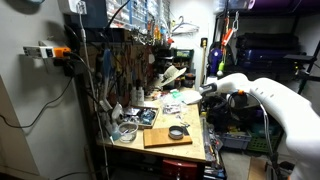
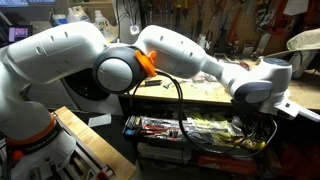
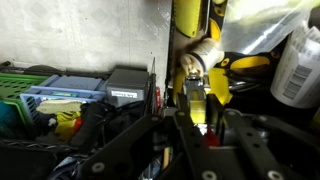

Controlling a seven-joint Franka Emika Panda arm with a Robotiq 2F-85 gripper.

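Observation:
In the wrist view my gripper [image 3: 196,122] has its black fingers drawn close together on a yellow-handled tool [image 3: 189,22] that runs up from the jaws to a pale metal collar. A small red part shows between the fingertips. In an exterior view the gripper [image 1: 204,90] is down among tools just past the right edge of a cluttered workbench [image 1: 150,125], with the white arm reaching in from the right. In the close exterior view the arm [image 2: 180,50] fills the picture and the fingers are hidden.
A white bottle [image 3: 300,60] stands right of the jaws, and a grey box [image 3: 126,84] and a green crate [image 3: 18,85] left. A wooden board [image 1: 160,139] carries a black round thing [image 1: 177,131]. A tool-hung pegboard [image 1: 120,60] backs the bench. A tool tray [image 2: 190,130] sits below.

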